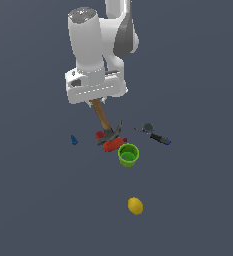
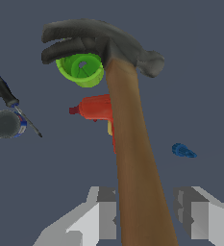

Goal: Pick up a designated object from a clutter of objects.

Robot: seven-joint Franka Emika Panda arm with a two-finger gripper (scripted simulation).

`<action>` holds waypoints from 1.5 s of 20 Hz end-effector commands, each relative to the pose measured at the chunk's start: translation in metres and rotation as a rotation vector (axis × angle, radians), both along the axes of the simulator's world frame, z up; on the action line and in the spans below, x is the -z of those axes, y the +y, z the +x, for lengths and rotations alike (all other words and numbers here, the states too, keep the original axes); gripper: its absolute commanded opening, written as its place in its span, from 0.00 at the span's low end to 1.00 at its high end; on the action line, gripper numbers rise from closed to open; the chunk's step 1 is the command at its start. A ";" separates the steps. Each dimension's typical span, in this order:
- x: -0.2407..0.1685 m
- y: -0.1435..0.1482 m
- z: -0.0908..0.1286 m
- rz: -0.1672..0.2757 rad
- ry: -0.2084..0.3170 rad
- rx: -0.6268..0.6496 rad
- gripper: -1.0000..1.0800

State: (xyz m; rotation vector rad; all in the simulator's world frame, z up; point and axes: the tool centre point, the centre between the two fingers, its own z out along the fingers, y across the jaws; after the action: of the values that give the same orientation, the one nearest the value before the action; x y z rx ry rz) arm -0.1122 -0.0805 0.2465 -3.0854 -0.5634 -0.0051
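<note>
The hammer [image 1: 104, 120] has a brown wooden handle and a dark grey claw head, and it hangs head-down from my gripper [image 1: 97, 101]. In the wrist view the handle [image 2: 132, 134] runs between my two grey fingers [image 2: 106, 214], and the gripper [image 2: 147, 216] is shut on it near its end. The head [image 2: 99, 41] sits in front of the clutter: the red drill-like toy [image 1: 113, 145] [image 2: 94, 108] and the green cup [image 1: 128, 154] [image 2: 82, 72]. I cannot tell how far the head is above them.
A black tool with a blue tip [image 1: 157, 136] [image 2: 3, 91] lies at the exterior view's right of the cup. A tiny blue piece [image 1: 74, 140] [image 2: 183, 151] sits at the left. A yellow lemon-like lump [image 1: 135, 205] lies apart, nearer the camera.
</note>
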 end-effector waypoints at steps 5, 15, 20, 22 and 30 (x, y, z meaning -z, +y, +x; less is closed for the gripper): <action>-0.052 -0.044 0.023 -0.003 -0.001 -0.001 0.00; -0.114 -0.099 0.054 -0.005 0.001 -0.003 0.00; -0.138 -0.119 0.067 -0.006 0.002 -0.004 0.00; -0.145 -0.125 0.070 -0.006 0.002 -0.004 0.00; -0.162 -0.139 0.081 -0.006 0.002 -0.005 0.00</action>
State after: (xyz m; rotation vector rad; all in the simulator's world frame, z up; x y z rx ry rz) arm -0.0335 -0.2175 0.4040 -3.0878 -0.5713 0.0049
